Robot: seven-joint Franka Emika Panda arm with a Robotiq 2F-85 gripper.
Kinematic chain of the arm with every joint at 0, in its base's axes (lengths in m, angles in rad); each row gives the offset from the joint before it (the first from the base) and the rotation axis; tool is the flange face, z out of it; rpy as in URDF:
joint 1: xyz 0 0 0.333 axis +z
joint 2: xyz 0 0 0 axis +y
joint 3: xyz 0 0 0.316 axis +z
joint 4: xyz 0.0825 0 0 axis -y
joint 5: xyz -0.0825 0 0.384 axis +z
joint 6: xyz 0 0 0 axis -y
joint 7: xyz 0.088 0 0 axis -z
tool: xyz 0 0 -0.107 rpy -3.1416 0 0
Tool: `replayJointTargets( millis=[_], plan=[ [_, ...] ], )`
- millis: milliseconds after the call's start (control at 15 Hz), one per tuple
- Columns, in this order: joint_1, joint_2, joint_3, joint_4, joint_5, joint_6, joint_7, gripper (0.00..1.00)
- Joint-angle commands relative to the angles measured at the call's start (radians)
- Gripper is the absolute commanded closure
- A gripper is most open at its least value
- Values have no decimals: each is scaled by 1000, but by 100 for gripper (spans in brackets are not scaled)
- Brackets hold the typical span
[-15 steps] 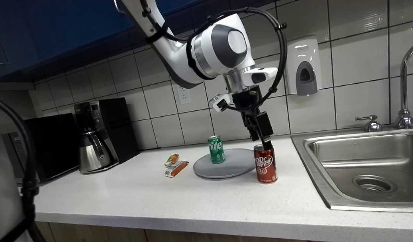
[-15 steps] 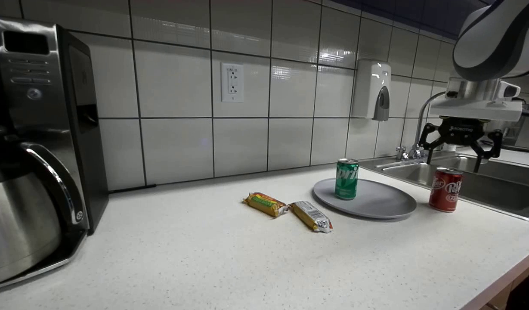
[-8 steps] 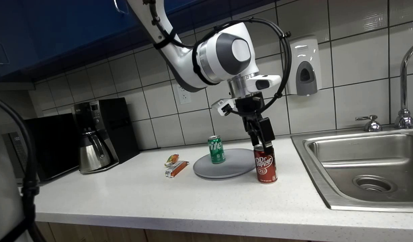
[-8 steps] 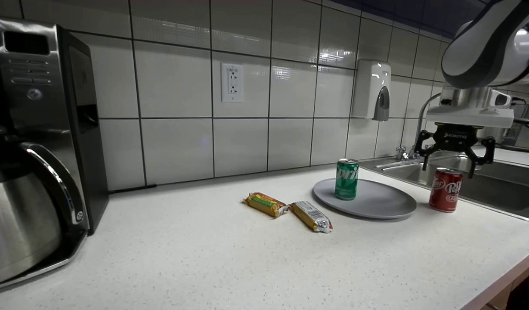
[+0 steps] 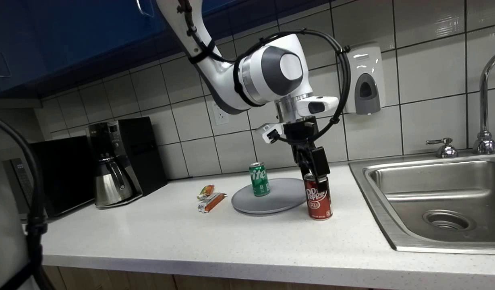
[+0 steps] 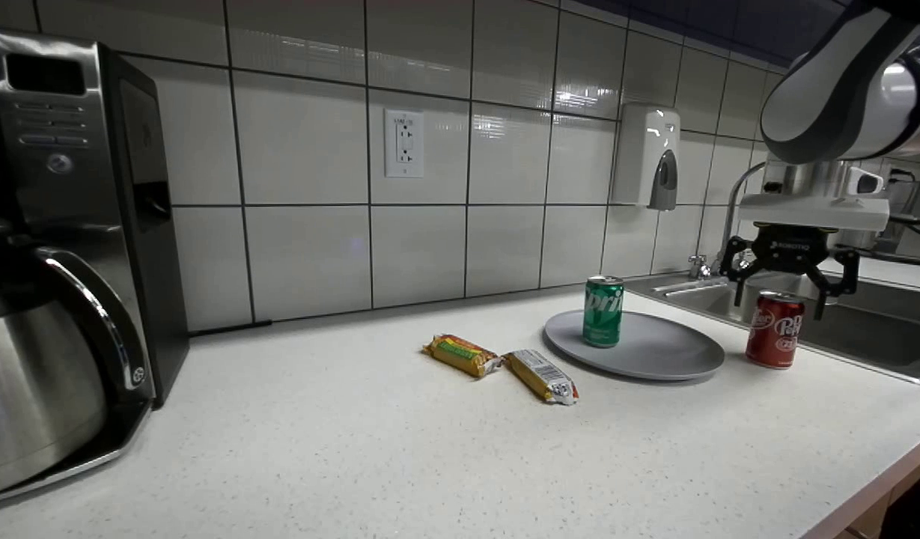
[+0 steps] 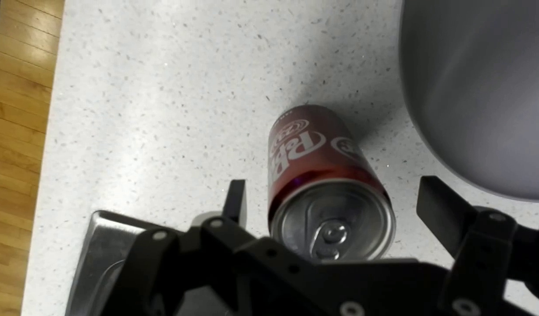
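Observation:
A red Dr Pepper can (image 5: 319,206) stands upright on the white counter, and it shows in both exterior views. My gripper (image 6: 779,305) points down over the can's top with its jaws wide apart. In the wrist view the can (image 7: 304,151) sits between the two fingers, with bare counter visible on either side of its lid, so neither finger touches it there. Part of the lid's near edge is hidden behind the gripper body. Beside the can lies a grey plate (image 5: 277,202), and on it a green Sprite can (image 6: 603,314) stands upright.
Two wrapped snack bars (image 6: 540,376) lie on the counter past the plate. A steel sink (image 5: 378,219) with a faucet (image 5: 485,121) borders the red can's other side. A coffee maker (image 5: 128,155) stands farther off, and a soap dispenser (image 5: 364,80) hangs on the tiled wall.
The arm has come down, and the open fingers have dropped from above the red can's rim to around its upper part. Cans, plate and bars have stayed put.

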Motion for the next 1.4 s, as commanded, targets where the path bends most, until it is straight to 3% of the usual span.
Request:
replayJointTargets(
  millis=[0,67,400,1333],
  plan=[
    [17,8,-18,27,25,-37,-32,25],
    [17,7,-18,27,24,-36,-32,28],
    [20,-5,-21,19,13,-32,-25,62],
    [53,-89,-9,13,-46,-2,18,62]
  ],
)
